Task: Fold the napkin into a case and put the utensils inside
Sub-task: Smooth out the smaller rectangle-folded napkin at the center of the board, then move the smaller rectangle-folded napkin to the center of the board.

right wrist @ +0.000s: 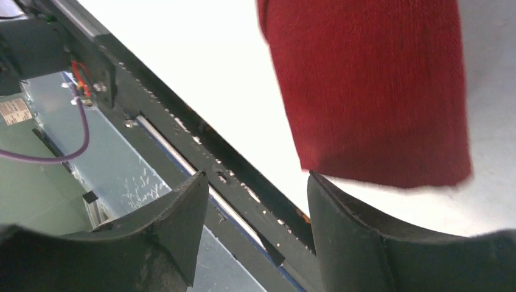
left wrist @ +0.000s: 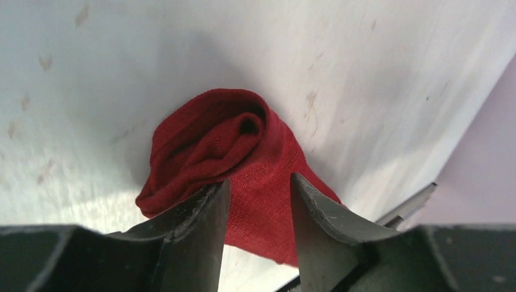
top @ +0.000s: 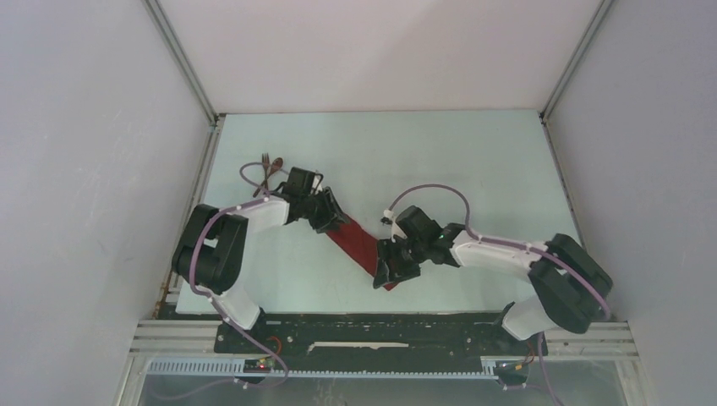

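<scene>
Overhead, case [top: 355, 239] ends hidden beneath left tool [top: 331, 218], right tool [top: 389, 272].

No legible text, brands or numbers in any view.
One small tan sticker [right wrist: 15, 111] sat at the left edge of the right wrist view, just above the purple cable [right wrist: 55, 152]; it carried dark print, too small and blurred to read.

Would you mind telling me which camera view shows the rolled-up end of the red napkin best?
The left wrist view: the napkin end sits centre frame, close, its bunched folds clear. The top view shows the strip small, that end hidden under the left gripper. The right wrist view shows only the opposite, flat end.
</scene>
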`<state>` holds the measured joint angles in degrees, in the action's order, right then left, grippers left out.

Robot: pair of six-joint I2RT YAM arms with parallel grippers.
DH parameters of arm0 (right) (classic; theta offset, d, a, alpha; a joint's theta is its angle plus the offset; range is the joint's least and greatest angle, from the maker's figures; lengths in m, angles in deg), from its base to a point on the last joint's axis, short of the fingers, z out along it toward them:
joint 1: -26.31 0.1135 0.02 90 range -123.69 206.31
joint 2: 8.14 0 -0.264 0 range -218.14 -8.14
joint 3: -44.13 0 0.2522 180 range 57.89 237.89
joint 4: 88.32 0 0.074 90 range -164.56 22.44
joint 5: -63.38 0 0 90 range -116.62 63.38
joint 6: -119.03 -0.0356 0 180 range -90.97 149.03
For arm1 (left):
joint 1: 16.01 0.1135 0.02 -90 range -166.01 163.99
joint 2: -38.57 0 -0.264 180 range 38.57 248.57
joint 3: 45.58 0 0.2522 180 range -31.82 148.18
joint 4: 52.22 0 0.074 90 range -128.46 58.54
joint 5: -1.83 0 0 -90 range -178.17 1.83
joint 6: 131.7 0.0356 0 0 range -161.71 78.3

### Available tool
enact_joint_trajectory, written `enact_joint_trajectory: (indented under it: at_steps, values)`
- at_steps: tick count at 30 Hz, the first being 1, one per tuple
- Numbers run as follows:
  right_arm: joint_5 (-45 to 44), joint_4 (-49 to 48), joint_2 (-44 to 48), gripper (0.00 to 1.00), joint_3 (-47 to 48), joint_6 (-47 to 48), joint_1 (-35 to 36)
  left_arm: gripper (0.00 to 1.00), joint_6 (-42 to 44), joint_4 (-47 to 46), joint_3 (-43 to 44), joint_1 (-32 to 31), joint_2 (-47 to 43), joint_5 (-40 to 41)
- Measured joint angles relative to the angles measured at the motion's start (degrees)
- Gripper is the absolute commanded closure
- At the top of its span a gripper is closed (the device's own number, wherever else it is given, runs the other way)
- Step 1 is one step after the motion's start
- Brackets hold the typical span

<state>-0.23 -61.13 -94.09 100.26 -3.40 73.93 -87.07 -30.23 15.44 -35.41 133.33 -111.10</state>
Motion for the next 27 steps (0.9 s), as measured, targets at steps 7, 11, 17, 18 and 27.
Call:
enact_joint_trajectory:
  at_steps: [7,11,17,18,27]
  values:
    - [-0.9,7.5,7.5,0.30,5.7,5.4,-8.7,0.20,6.5,8.7,9.1,-2.1,-2.1,9.1]
    - [-0.9,8.5,4.0,0.32,7.5,7.7,-11.9,0.21,6.8,13.5,5.4,-2.2,-14.1,12.4]
    - [1.0,9.0,-3.7,0.45,8.3,10.3,-13.0,0.42,0.6,9.8,-9.0,-2.5,-26.9,9.0]
    - [1.2,9.0,-5.0,0.50,8.5,10.7,-13.2,0.45,-0.5,8.8,-11.3,-2.7,-26.0,8.3]
    - [2.6,3.1,-9.2,0.63,6.6,8.7,-12.3,0.64,-6.0,-0.8,-9.2,-3.4,-6.9,3.8]
